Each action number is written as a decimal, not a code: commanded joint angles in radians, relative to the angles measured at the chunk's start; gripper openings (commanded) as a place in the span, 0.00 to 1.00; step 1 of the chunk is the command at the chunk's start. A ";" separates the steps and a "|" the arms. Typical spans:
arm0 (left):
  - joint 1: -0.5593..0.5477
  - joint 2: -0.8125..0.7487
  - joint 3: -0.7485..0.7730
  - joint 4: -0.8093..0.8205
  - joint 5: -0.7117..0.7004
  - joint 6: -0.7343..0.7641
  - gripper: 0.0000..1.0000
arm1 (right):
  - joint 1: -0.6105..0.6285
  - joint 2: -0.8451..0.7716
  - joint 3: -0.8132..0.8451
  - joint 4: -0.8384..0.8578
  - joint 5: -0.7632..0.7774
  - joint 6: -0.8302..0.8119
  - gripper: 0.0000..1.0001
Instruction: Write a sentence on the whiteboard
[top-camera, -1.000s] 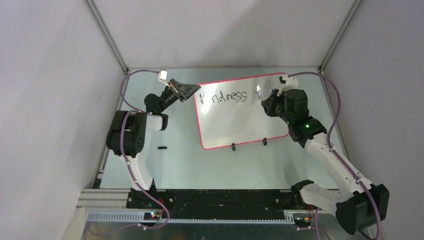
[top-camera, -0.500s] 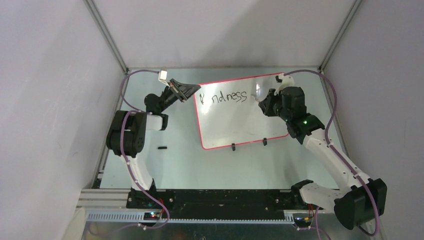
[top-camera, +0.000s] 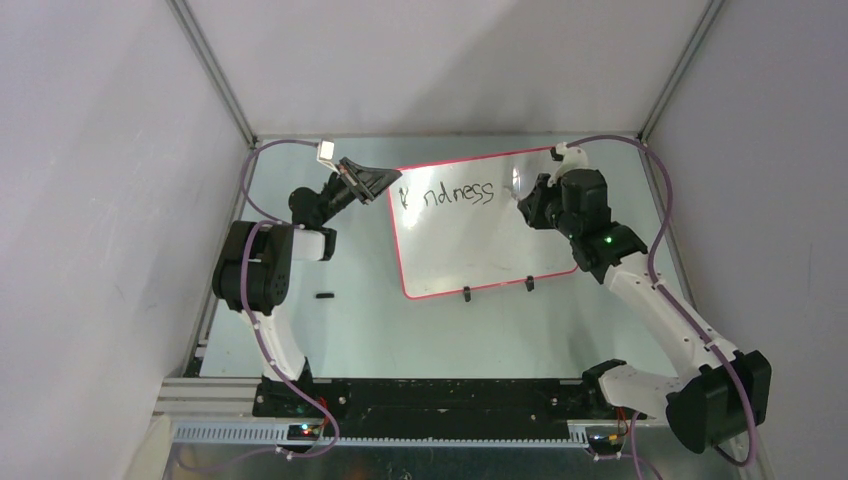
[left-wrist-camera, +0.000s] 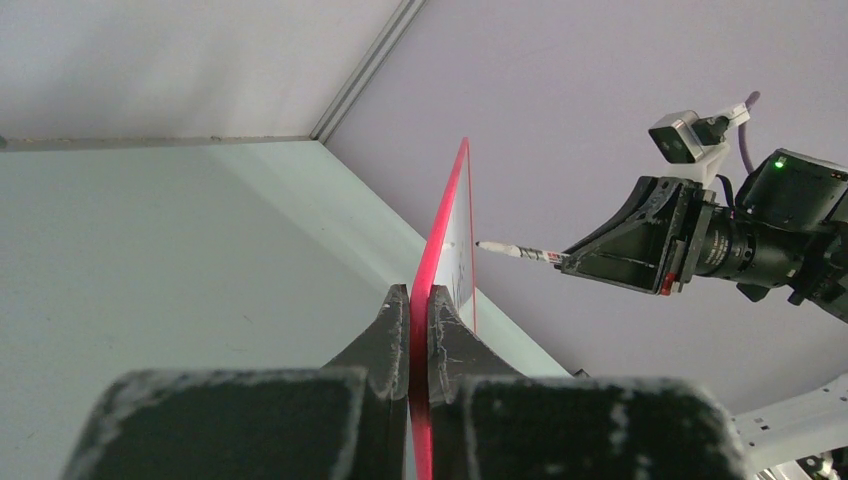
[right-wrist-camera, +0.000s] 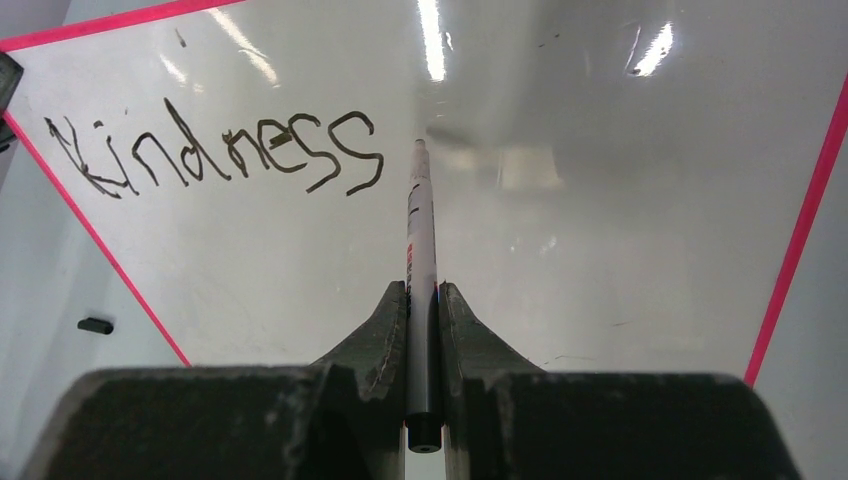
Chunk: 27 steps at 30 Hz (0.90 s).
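The whiteboard (top-camera: 470, 250) stands tilted on the table, glossy white with a red-pink rim. My left gripper (top-camera: 392, 186) is shut on its left rim, which runs red between the fingers in the left wrist view, whiteboard (left-wrist-camera: 447, 215), left gripper (left-wrist-camera: 420, 292). The sentence (right-wrist-camera: 215, 150) reads "Kindness" in black along the top; in the top view the sentence (top-camera: 450, 193) has its "i" lost in glare. My right gripper (right-wrist-camera: 424, 290) is shut on a white marker (right-wrist-camera: 421, 235), its tip just right of the last "s", very near the surface. Contact cannot be told.
Two black clip feet (top-camera: 466, 294) (top-camera: 529, 284) hold the board's lower edge. A small black cap (top-camera: 323, 296) lies on the table left of the board. Grey enclosure walls close in on three sides, and purple cables trail from both wrists.
My right arm has shifted a little down and left, bringing the marker tip closer to the board beside the word. The left gripper and the board have not moved.
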<state>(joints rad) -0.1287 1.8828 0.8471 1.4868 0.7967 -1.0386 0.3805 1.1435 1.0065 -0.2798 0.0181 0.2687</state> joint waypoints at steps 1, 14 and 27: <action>-0.004 -0.040 -0.008 0.041 -0.008 0.074 0.00 | 0.004 0.010 0.053 0.009 0.040 -0.001 0.00; -0.003 -0.041 -0.008 0.041 -0.006 0.074 0.00 | 0.002 0.028 0.061 0.014 0.051 -0.002 0.00; -0.003 -0.042 -0.010 0.041 -0.007 0.076 0.00 | 0.001 0.055 0.085 0.012 0.064 -0.005 0.00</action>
<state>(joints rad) -0.1287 1.8824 0.8463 1.4868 0.7967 -1.0386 0.3801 1.1866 1.0370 -0.2817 0.0608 0.2687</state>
